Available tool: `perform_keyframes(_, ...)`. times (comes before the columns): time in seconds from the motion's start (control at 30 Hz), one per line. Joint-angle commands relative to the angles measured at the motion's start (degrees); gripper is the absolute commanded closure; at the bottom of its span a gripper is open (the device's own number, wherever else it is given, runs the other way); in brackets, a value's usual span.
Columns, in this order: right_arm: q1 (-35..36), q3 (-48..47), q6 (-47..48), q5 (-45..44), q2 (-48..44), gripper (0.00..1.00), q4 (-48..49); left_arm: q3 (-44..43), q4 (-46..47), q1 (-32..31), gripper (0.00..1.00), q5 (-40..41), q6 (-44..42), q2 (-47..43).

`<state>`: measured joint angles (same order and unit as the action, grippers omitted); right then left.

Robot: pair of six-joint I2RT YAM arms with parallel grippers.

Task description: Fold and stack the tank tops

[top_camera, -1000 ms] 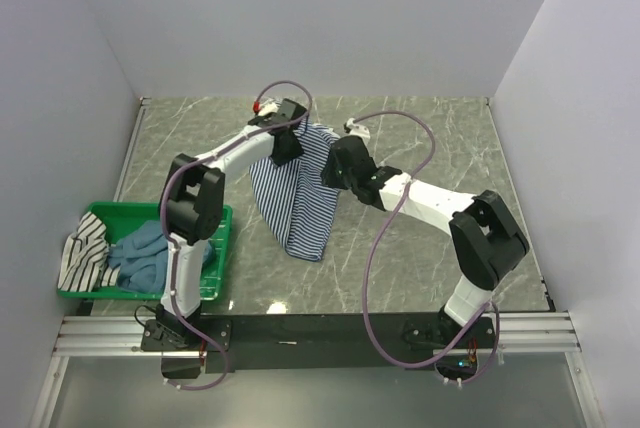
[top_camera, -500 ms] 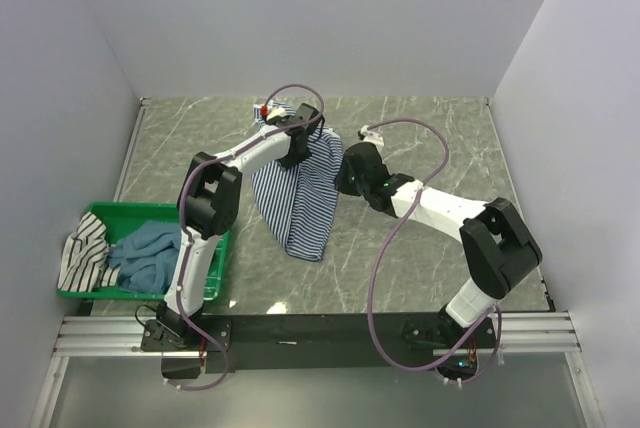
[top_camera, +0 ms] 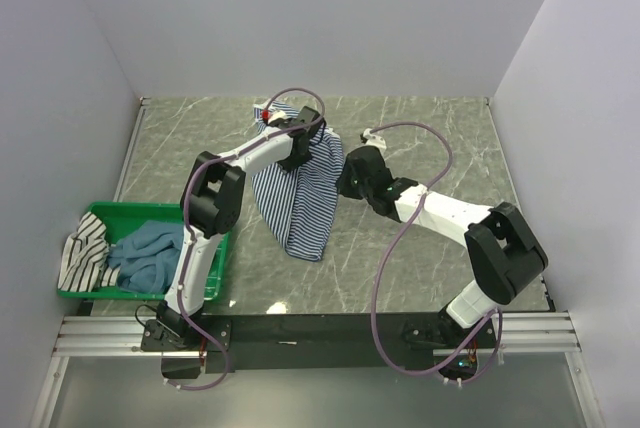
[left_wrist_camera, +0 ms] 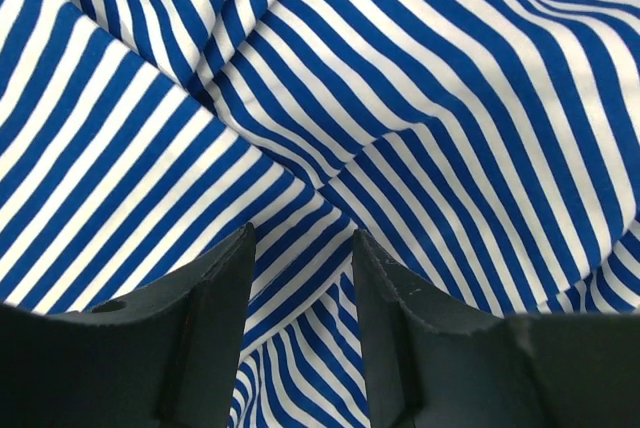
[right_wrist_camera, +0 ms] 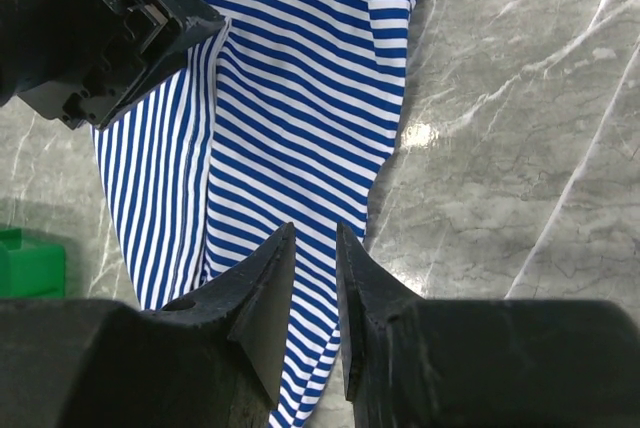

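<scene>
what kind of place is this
Probably a robot lab test cell: white walls boxing in a marble-look table, two robot arms bolted at its near edge, clothes in a green basket.

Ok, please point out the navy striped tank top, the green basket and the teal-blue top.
navy striped tank top (top_camera: 300,210): top external view, middle of cloth.
green basket (top_camera: 110,294): top external view, near rim.
teal-blue top (top_camera: 150,248): top external view, its middle.

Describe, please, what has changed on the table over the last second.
The left gripper came down slightly; the navy-striped tank top still reaches past it on the far side. The right gripper drew rightward. The green basket stayed put.
</scene>
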<state>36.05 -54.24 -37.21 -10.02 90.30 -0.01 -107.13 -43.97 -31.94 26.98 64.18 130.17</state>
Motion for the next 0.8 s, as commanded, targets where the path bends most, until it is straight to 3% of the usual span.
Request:
perform_keyframes(0.0, -0.28, 0.10, 0.03, -0.96, -2.67, 0.70, 1.94, -1.50, 1.07, -0.84, 0.51, 0.35, 0.33, -3.96)
perform_keyframes(0.27, -0.19, 0.01, -0.05, -0.88, -2.85, 0.71, 1.68, -7.04, -4.90, -1.02, 0.53, 2.11, 3.22, 0.52)
perform_keyframes(0.77, -0.28, -0.17, -0.32, -0.26, -2.32, 0.72, 1.68, -9.32, -7.10, -1.19, 0.56, 3.16, 4.55, 4.48)
